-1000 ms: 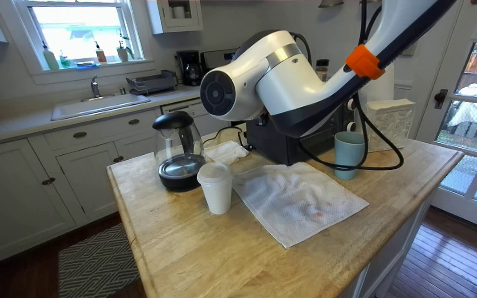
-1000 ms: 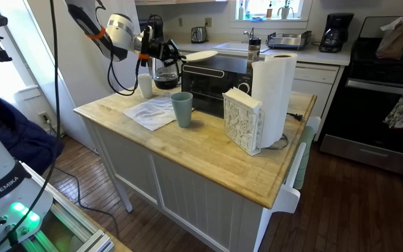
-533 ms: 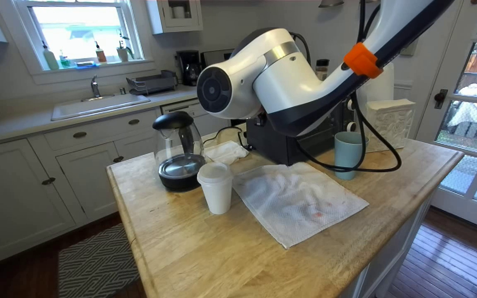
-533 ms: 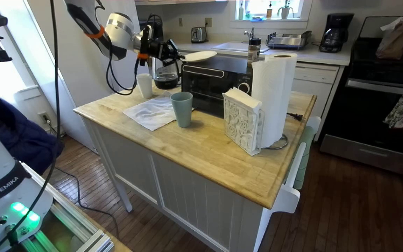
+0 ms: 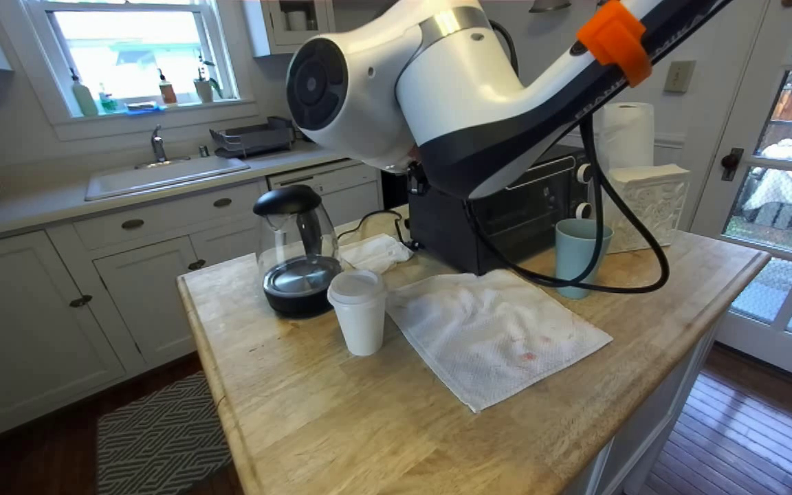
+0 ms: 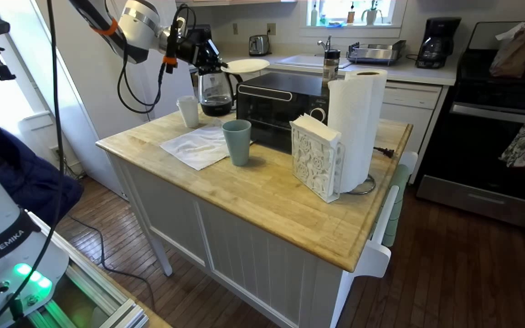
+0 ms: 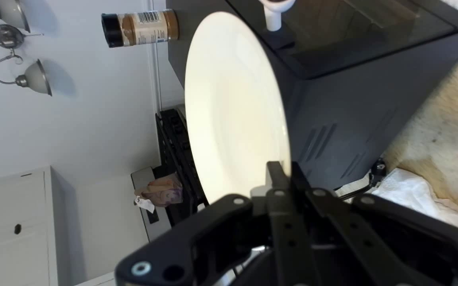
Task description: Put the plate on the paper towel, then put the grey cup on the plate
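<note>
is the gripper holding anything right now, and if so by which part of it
Yes: the gripper holds the plate by its rim, pinched at one edge, with the rest jutting out past the grip.

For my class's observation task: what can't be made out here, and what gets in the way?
The plate: hidden behind the arm in an exterior view.
Part of the arm: cut off by the top edge in both exterior views.
Inside bottom of the grey-green cup: hidden by its near wall in both exterior views.
Print on the jar: too small and blurred in the wrist view.
</note>
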Tool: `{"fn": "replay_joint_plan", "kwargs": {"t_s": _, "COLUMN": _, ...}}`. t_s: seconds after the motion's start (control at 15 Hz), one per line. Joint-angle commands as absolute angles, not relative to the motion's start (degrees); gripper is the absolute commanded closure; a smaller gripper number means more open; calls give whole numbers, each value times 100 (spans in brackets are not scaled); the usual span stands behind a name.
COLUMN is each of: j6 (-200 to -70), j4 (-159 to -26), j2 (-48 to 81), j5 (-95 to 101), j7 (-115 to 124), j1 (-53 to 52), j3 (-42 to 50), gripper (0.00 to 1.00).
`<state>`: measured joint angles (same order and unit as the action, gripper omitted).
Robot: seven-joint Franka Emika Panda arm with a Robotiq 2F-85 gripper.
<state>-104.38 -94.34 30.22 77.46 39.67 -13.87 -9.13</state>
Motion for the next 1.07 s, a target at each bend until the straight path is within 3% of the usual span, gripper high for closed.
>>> {"fn": "replay_joint_plan", "kwargs": {"t_s": 0.0, "j6": -10089, "j4": -9612, "j2": 2699, "j5": 7422, "j7": 3836, "j1": -1563, "j3": -957, "gripper": 99}}
{"fn": "replay_joint_plan", "kwargs": {"t_s": 1.0, "j6": -9550, "j4": -10543, "j2": 2122, "j5": 5734, "j7": 3767, "j1": -1928, "j3": -1384, "gripper": 99}}
